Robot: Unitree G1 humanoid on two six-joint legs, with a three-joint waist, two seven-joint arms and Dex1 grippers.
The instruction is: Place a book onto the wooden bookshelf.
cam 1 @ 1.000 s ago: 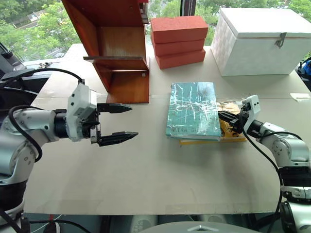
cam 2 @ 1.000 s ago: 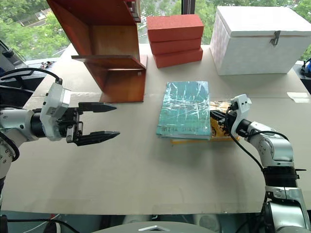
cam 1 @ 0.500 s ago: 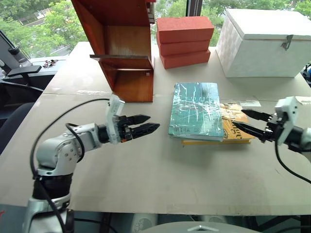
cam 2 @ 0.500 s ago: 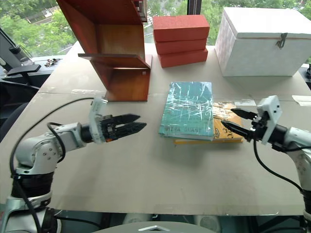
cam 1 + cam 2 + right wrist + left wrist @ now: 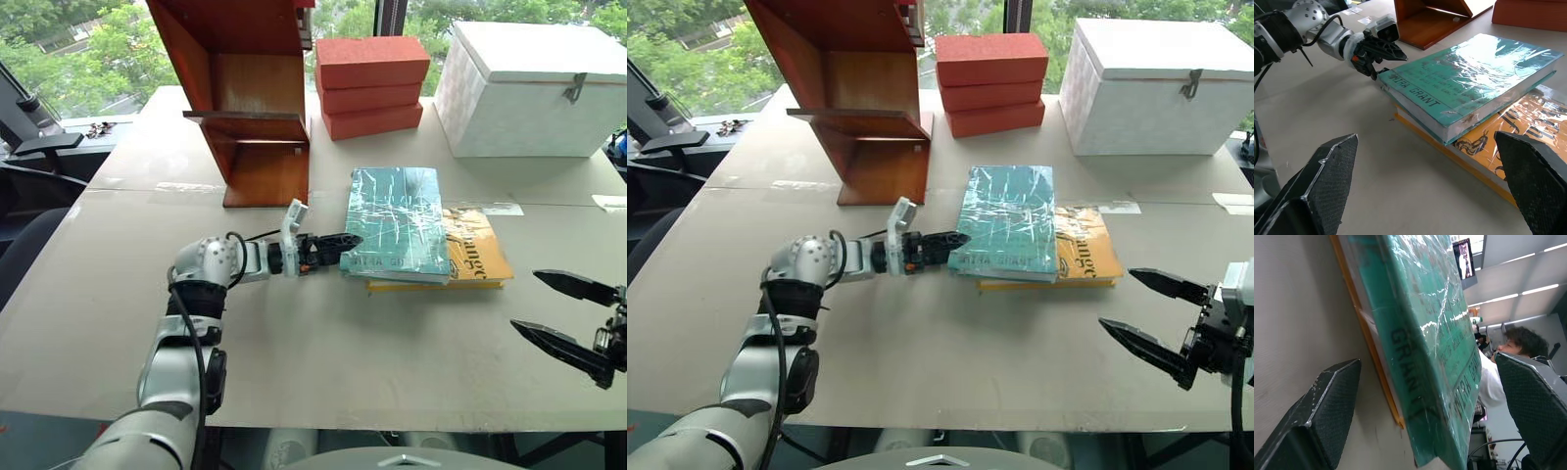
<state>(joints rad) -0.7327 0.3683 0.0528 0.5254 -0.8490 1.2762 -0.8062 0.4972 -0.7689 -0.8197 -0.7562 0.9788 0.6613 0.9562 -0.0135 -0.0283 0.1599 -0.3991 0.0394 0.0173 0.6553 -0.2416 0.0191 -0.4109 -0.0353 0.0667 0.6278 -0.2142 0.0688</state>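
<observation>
Brown wood is what the wooden bookshelf [image 5: 245,98] is made of, and it is stood at the far side of the tabletop [image 5: 323,362], with its shelf board bare. The book [image 5: 395,222], teal and wrapped in shiny plastic, is laid flat on a yellow book [image 5: 477,255] near the middle. The left tool [image 5: 328,247] is held wide open at the book's near corner, one finger low and one high, likely so the book can be pinched. Nothing is gripped yet. The right tool [image 5: 566,318] is held wide open and empty, well apart.
</observation>
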